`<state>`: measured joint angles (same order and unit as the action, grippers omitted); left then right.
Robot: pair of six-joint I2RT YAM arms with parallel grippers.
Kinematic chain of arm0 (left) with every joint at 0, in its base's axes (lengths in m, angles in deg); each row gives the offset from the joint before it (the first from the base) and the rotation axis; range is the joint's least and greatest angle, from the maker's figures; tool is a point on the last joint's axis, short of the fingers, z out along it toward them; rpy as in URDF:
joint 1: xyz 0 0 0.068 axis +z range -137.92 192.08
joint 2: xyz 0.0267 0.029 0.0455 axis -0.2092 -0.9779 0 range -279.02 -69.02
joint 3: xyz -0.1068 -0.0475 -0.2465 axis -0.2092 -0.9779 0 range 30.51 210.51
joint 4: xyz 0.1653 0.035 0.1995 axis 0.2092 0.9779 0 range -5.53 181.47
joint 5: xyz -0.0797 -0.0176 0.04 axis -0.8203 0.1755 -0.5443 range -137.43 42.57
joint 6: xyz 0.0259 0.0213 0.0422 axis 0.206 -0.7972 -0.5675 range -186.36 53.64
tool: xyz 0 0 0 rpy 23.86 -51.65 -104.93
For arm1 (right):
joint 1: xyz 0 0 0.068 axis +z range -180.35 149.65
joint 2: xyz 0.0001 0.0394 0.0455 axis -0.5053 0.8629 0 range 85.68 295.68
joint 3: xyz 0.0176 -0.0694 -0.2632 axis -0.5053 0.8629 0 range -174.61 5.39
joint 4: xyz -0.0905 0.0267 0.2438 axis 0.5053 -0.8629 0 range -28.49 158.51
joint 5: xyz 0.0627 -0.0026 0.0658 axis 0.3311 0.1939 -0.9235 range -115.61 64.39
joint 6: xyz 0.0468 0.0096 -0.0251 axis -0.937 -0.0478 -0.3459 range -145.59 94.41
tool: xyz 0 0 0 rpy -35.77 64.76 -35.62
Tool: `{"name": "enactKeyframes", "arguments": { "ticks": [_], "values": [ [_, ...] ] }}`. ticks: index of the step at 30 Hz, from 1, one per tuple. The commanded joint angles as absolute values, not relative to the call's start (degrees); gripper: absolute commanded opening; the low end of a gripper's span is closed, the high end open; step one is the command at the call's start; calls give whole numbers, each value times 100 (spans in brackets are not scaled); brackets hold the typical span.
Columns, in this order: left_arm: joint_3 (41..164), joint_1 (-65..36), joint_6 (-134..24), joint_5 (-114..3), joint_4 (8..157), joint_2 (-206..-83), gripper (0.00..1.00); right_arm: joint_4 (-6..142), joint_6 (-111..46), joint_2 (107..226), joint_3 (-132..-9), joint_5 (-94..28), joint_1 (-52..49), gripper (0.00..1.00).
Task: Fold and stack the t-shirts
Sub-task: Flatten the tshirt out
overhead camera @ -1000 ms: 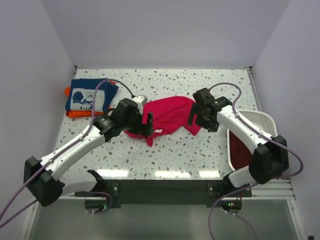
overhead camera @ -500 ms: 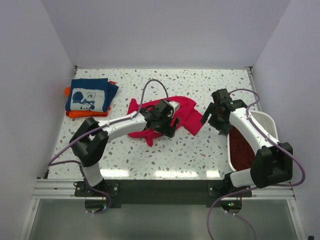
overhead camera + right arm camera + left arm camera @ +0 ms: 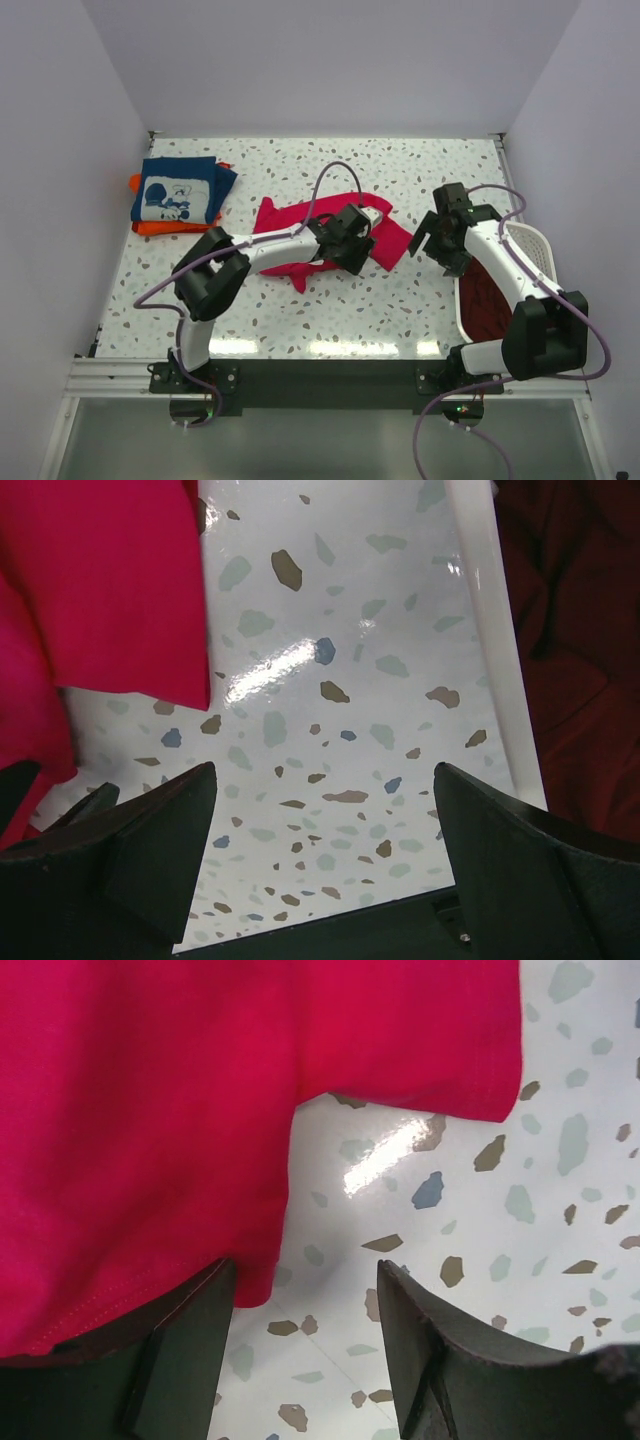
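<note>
The crimson-pink t-shirt (image 3: 285, 218) lies crumpled mid-table, and in the left wrist view this t-shirt (image 3: 140, 1110) fills the upper left. My left gripper (image 3: 352, 245) is low over its near right edge. Its jaws (image 3: 305, 1290) stand apart over bare table, and a hem corner lies against the left finger (image 3: 190, 1340). My right gripper (image 3: 437, 240) hovers open and empty (image 3: 325, 780) between the shirt's right sleeve (image 3: 110, 590) and the basket. A folded navy t-shirt (image 3: 175, 190) rests on an orange one (image 3: 150, 228) at the back left.
A white laundry basket (image 3: 530, 235) stands at the right table edge with dark maroon shirts (image 3: 485, 295) inside. Its rim (image 3: 490, 630) runs close to my right gripper. White walls close in the table on three sides.
The left arm has stretched rightward across the pink shirt to its right edge and its jaws have narrowed. The right gripper has backed off the shirt toward the basket.
</note>
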<state>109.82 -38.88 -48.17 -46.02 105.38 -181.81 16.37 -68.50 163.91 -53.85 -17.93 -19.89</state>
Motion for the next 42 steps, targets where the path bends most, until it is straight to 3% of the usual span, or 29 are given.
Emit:
{"name": "enactKeyframes", "arguments": {
  "ticks": [1, 7, 13, 16, 24, 42],
  "values": [
    [11129, -3899, -4993, -4190, 10513, -18222, 63, 1656, -6760, 16249, -5341, -1893, -2059, 93],
    [10997, -3890, -5028, -4137, 10495, -18389, 59, 1780, -6830, 16293, -5270, -1999, -2086, 93],
    [10935, -3899, -5230, -3899, 10442, -18521, 49, 1868, -6856, 16407, -5262, -2025, -2095, 93],
    [10909, -3890, -5318, -3811, 10434, -18539, 40, 1911, -6874, 16416, -5270, -2043, -2095, 93],
    [10943, -3890, -5397, -3583, 10643, -18434, 0, 2148, -6786, 16811, -5419, -2060, -2095, 93],
    [11295, -2309, -4633, -4189, 11962, -16826, 0, 3151, -6654, 18666, -6457, -2148, -2086, 78]
  ]
}}
